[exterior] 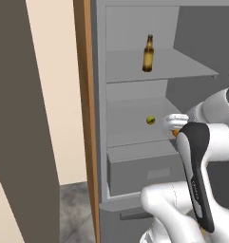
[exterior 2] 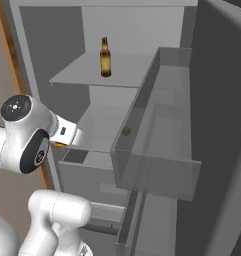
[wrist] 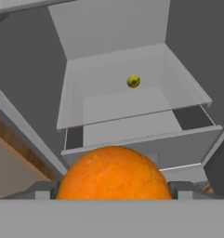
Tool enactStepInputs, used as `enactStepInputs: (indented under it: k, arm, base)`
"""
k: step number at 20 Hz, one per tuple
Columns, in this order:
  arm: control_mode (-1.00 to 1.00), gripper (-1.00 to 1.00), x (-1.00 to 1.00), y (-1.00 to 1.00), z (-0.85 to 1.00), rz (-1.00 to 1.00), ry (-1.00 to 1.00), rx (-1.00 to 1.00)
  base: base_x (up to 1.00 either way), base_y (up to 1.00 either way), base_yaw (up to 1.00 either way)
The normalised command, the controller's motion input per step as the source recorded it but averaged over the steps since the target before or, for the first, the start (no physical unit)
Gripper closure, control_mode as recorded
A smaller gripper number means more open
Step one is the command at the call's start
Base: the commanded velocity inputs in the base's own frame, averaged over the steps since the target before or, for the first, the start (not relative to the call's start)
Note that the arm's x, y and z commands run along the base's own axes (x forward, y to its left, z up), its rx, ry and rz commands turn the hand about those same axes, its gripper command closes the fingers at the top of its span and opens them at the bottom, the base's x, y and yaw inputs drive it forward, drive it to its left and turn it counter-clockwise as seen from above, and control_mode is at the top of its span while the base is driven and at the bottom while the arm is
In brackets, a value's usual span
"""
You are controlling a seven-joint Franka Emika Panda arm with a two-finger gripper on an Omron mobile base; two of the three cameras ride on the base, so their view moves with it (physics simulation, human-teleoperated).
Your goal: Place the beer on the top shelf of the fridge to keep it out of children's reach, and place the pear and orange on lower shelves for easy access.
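Note:
The fridge (exterior: 135,19) stands open. The beer (exterior: 148,53) (exterior 2: 106,57), a brown bottle, stands upright on the top shelf (exterior: 187,66) (exterior 2: 74,76). The pear (exterior: 150,120) (wrist: 134,82) lies on a lower shelf (exterior: 128,130) (wrist: 113,107), towards the back. My gripper (exterior: 175,127) (exterior 2: 66,138) (wrist: 113,188) hovers just in front of that shelf's front edge, shut on the orange (wrist: 114,174), which bulges between the fingers. A sliver of the orange (exterior: 174,133) (exterior 2: 57,145) also peeks out below the hand in both base views.
The boxy bottom drawer (exterior: 139,171) (wrist: 132,132) sits under the lower shelf. The open fridge door with its grey bins (exterior 2: 157,155) juts out on the right. A wood-edged panel (exterior: 85,118) borders the fridge on the left.

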Motion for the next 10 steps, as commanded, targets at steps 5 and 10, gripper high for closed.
enactStepInputs:
  k: [5,10]
  arm:
    - [-1.0,1.0,0.24,-0.02,-0.19,-0.01,0.0,0.0]
    - [-1.0,1.0,0.59,-0.18,-0.31,-0.04,0.11,0.0]
  base:
    - [0.15,-0.01,-0.01]
    - [0.0,0.0,0.0]
